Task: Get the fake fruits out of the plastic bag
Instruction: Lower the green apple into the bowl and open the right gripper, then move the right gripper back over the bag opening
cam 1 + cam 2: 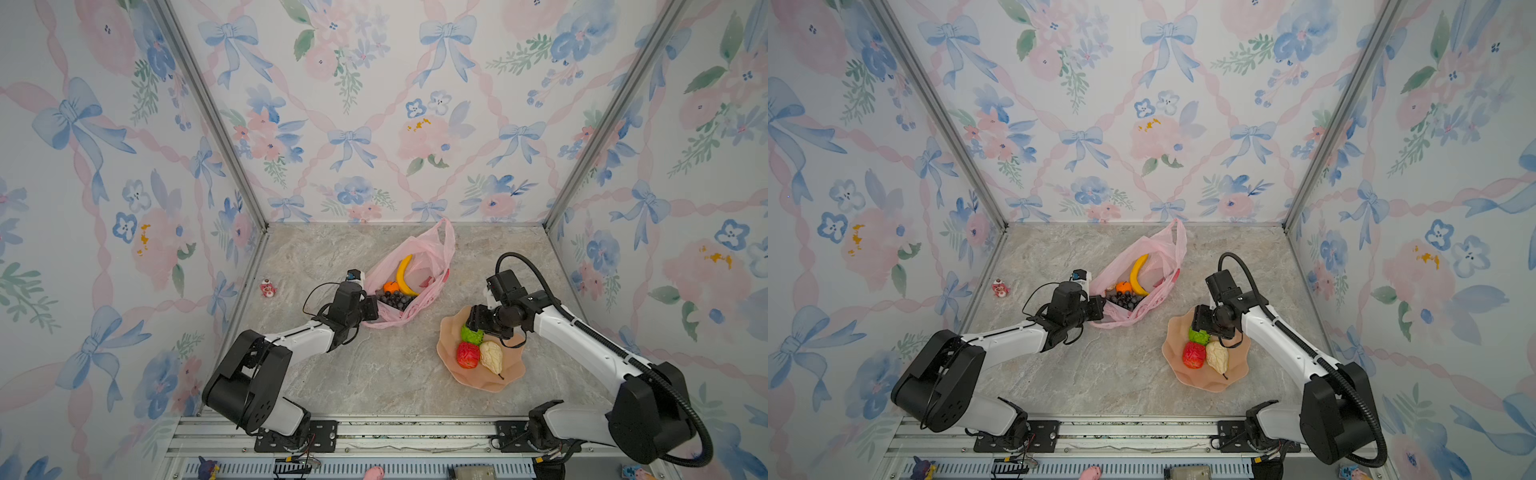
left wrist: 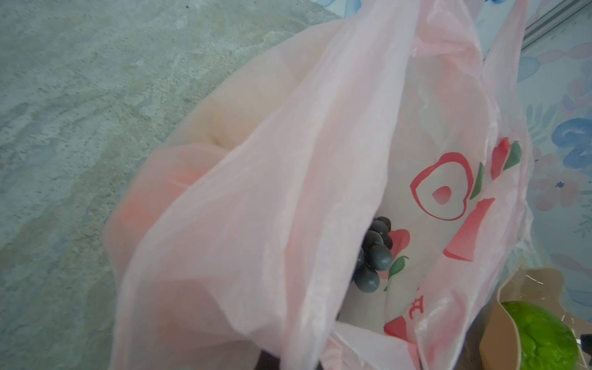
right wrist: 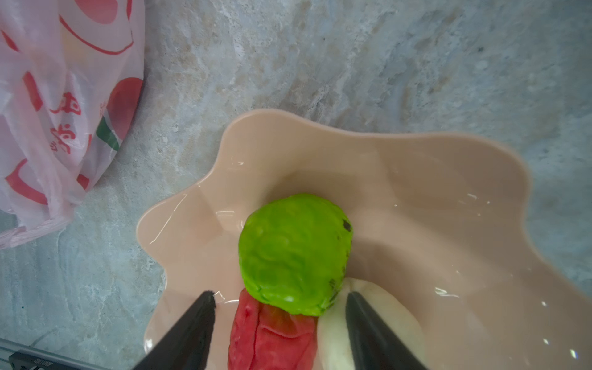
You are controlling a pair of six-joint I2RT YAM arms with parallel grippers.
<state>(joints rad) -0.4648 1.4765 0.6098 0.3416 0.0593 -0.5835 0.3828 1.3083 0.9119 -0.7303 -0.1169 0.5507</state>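
The plastic bag (image 1: 409, 286) lies toward the back of the table (image 1: 374, 374) with its mouth gaping upward and one handle rising near the back wall (image 1: 374, 166). Inside I can see the banana (image 1: 403, 272), an orange (image 1: 390, 286) and the grape bunch (image 1: 395, 300). From my left wrist the film covers nearly everything — only some grapes show plainly, and I can't identify the pale lump and orange blur behind the pink.

My left gripper (image 1: 371, 308) is closed tight at the bag's near rim, apparently pinching it, though its fingers are hidden. My right gripper (image 3: 279, 294) hangs spread wide over the plate (image 1: 478, 382), holding nothing. It hides part of the green fruit (image 3: 294, 253) in both top views. The red fruit (image 1: 467, 354) and a pear (image 1: 491, 357) lie against that fruit.

Bare table lies between bag and plate and along the front edge — a figurine (image 1: 268, 287) sits by the left wall.
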